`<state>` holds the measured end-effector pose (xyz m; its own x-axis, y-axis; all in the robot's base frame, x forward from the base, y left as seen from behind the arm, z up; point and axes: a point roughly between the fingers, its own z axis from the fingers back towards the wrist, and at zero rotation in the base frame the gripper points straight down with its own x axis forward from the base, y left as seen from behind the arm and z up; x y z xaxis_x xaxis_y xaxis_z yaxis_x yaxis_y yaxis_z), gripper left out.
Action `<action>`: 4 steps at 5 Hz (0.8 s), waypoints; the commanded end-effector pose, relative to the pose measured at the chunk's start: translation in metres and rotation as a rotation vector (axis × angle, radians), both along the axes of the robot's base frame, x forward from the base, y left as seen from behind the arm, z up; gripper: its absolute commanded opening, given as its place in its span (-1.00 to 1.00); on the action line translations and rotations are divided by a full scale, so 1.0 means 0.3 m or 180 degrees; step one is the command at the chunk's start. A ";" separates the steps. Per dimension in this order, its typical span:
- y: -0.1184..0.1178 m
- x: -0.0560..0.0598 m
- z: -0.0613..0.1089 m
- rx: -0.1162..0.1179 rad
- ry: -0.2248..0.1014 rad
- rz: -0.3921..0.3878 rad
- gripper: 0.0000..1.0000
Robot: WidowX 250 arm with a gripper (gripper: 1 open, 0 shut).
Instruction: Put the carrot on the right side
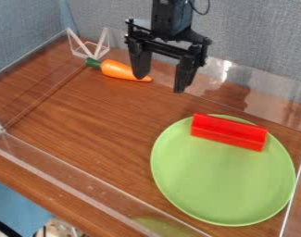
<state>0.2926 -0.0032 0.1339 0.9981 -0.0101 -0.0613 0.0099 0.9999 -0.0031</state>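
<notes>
The carrot [120,70], small and orange with a green stem end pointing left, lies on the wooden table near the back left. My gripper [164,80] hangs just to its right, black, with its two fingers spread wide apart and nothing between them. The left finger [140,61] stands close beside the carrot's tapered tip; I cannot tell whether it touches. The fingertips are at about the carrot's level, slightly nearer the front.
A round green plate [223,190] takes up the front right, with a red rectangular block [230,131] resting on its far part. A white wire-like object [88,43] stands behind the carrot. Clear low walls [66,176] edge the table.
</notes>
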 end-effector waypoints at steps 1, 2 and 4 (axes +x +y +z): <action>0.094 0.048 -0.002 0.0092 -0.0010 -0.0609 1.00; 0.208 0.090 -0.023 0.0180 -0.0031 -0.1052 1.00; 0.211 0.207 -0.060 0.0330 -0.0184 -0.1940 1.00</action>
<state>0.3455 0.0618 0.0963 0.8237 -0.5606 -0.0853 0.5661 0.8217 0.0662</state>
